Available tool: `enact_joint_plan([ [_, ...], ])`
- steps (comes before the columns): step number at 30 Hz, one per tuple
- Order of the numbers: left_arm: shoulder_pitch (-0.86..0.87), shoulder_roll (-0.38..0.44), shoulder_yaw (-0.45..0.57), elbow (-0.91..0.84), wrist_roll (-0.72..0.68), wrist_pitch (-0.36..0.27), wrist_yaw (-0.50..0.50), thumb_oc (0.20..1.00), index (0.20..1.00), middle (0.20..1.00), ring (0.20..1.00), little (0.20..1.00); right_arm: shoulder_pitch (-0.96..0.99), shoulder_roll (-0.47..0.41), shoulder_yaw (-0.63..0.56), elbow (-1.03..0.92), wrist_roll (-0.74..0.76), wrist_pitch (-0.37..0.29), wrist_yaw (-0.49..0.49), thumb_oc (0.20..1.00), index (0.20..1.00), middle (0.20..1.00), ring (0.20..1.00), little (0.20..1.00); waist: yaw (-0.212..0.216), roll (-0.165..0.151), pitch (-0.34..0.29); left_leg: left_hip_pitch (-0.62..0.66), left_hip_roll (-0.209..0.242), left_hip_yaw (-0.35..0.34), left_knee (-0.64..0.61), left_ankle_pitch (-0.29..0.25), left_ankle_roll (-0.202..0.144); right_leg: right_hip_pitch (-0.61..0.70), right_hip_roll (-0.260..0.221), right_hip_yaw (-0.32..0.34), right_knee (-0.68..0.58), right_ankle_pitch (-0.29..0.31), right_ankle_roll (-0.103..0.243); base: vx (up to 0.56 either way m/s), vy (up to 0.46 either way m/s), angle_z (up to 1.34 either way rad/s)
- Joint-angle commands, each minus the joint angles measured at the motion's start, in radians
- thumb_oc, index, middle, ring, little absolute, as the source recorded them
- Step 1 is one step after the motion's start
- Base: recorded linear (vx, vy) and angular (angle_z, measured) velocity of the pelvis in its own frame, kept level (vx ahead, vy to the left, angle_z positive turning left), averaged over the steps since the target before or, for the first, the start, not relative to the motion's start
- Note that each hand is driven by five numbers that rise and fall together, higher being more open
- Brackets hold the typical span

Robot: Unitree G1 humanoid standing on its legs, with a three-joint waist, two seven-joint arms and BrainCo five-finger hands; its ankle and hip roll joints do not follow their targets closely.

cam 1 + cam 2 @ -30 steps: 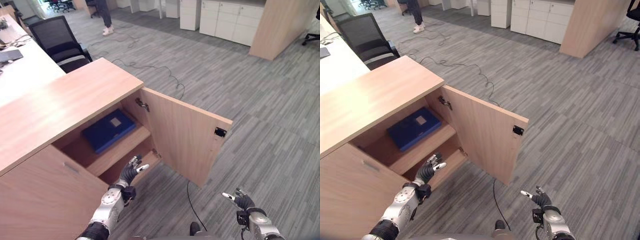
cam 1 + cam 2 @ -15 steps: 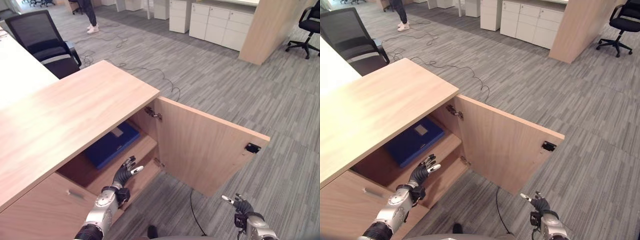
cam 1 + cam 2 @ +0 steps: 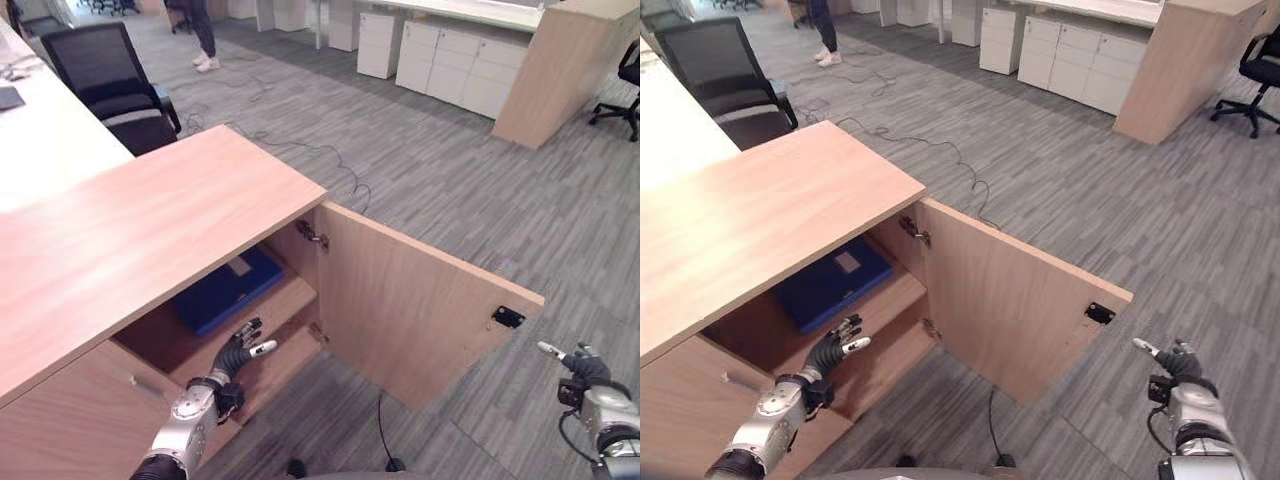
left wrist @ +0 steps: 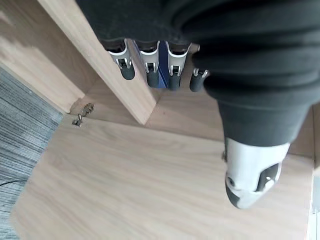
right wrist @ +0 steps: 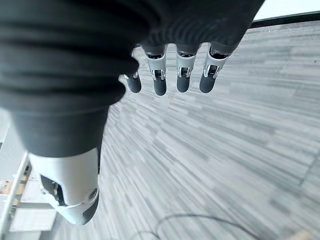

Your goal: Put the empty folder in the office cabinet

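The left hand (image 3: pixel 238 352), fingers relaxed and empty, stays at lower left before the cabinet (image 3: pixel 150 240). The folder (image 3: pixel 225 289) still lies on the shelf. The right hand (image 3: pixel 580 366), open and empty, has swung out to the lower right edge.

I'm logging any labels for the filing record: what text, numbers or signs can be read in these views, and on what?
None can be read.
Blue folder on the cabinet shelf: a pale label patch on its cover, too small to tell whether it carries any print.
Open cabinet door: a small dark fitting near its outer edge, no lettering visible.
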Motion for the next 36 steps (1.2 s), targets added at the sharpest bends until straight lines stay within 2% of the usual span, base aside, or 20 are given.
enact_joint_plan([
  [1, -0.064, 0.017, -0.006, -0.062, -0.002, -0.038, -0.007, 1.0, 1.0, 1.0, 1.0, 1.0, -0.089, -0.031, 0.008, 0.029, 0.044, -0.043, -0.002, 1.0, 1.0, 1.0, 1.0, 1.0, 0.023, -0.035, -0.013, 0.02, -0.013, -0.007, 0.015, -0.098, -0.013, -0.036, -0.044, 0.008, 0.126, -0.058, 0.079, 0.03, -0.037, 0.01],
  [5, -0.055, 0.012, -0.008, -0.075, -0.003, -0.039, -0.006, 1.0, 1.0, 1.0, 1.0, 1.0, -0.117, -0.02, 0.048, 0.013, 0.022, -0.042, 0.003, 1.0, 1.0, 1.0, 1.0, 1.0, 0.026, -0.033, -0.023, 0.029, -0.006, -0.01, 0.015, -0.102, -0.022, -0.006, -0.037, -0.002, 0.084, -0.058, 0.072, 0.05, -0.074, 0.01],
  [8, -0.046, -0.003, -0.009, -0.079, -0.006, -0.039, -0.001, 1.0, 1.0, 1.0, 1.0, 1.0, -0.132, 0.058, 0.124, -0.056, -0.017, -0.046, 0.014, 1.0, 1.0, 1.0, 1.0, 1.0, 0.032, -0.026, -0.03, 0.036, 0.009, -0.015, 0.015, -0.099, -0.034, 0.025, -0.022, -0.006, 0.053, -0.07, 0.057, 0.04, -0.1, 0.0],
  [9, -0.046, -0.003, -0.009, -0.08, -0.006, -0.039, -0.001, 1.0, 1.0, 1.0, 1.0, 1.0, -0.132, 0.059, 0.124, -0.057, -0.018, -0.046, 0.013, 1.0, 1.0, 1.0, 1.0, 1.0, 0.031, -0.027, -0.031, 0.036, 0.01, -0.015, 0.015, -0.099, -0.034, 0.025, -0.022, -0.007, 0.052, -0.07, 0.057, 0.02, -0.078, -0.01],
  [11, -0.038, -0.014, -0.013, -0.079, -0.006, -0.034, 0.002, 1.0, 1.0, 1.0, 1.0, 1.0, -0.154, 0.152, 0.184, -0.077, -0.033, -0.043, 0.018, 1.0, 1.0, 1.0, 1.0, 1.0, 0.044, -0.02, -0.033, 0.036, 0.021, -0.019, 0.015, -0.09, -0.044, 0.047, -0.014, -0.019, 0.027, -0.075, 0.047, 0.02, -0.089, 0.07],
  [18, -0.026, -0.026, -0.023, -0.086, -0.015, -0.026, 0.007, 1.0, 1.0, 1.0, 1.0, 1.0, -0.209, 0.274, 0.262, -0.114, -0.024, -0.042, 0.019, 1.0, 1.0, 1.0, 1.0, 1.0, 0.065, -0.013, -0.032, 0.031, 0.031, -0.029, 0.015, -0.077, -0.052, 0.06, -0.005, -0.03, 0.011, -0.079, 0.037, -0.01, -0.044, 0.03],
  [25, -0.026, -0.04, -0.017, -0.089, -0.019, -0.022, 0.016, 1.0, 1.0, 1.0, 1.0, 1.0, -0.203, 0.342, 0.317, -0.2, -0.04, -0.045, 0.022, 1.0, 1.0, 1.0, 1.0, 1.0, 0.076, -0.01, -0.028, 0.02, 0.039, -0.047, 0.015, -0.066, -0.058, 0.063, 0.003, -0.041, 0.008, -0.089, 0.027, -0.02, -0.012, 0.01],
  [29, -0.027, -0.046, -0.002, -0.08, -0.012, -0.021, 0.022, 1.0, 1.0, 1.0, 1.0, 1.0, -0.155, 0.351, 0.337, -0.276, -0.067, -0.045, 0.033, 1.0, 1.0, 1.0, 1.0, 1.0, 0.075, -0.012, -0.029, 0.015, 0.042, -0.055, 0.015, -0.062, -0.062, 0.065, 0.008, -0.051, 0.007, -0.093, 0.022, -0.02, -0.018, 0.08],
  [36, -0.003, -0.058, 0.057, -0.074, 0.015, -0.024, 0.024, 1.0, 1.0, 1.0, 1.0, 1.0, 0.068, 0.344, 0.333, -0.527, -0.143, -0.057, 0.085, 1.0, 1.0, 1.0, 1.0, 1.0, 0.064, -0.017, -0.027, 0.001, 0.052, -0.08, 0.015, -0.046, -0.073, 0.069, 0.017, -0.074, 0.008, -0.104, 0.015, -0.03, -0.031, 0.14],
])
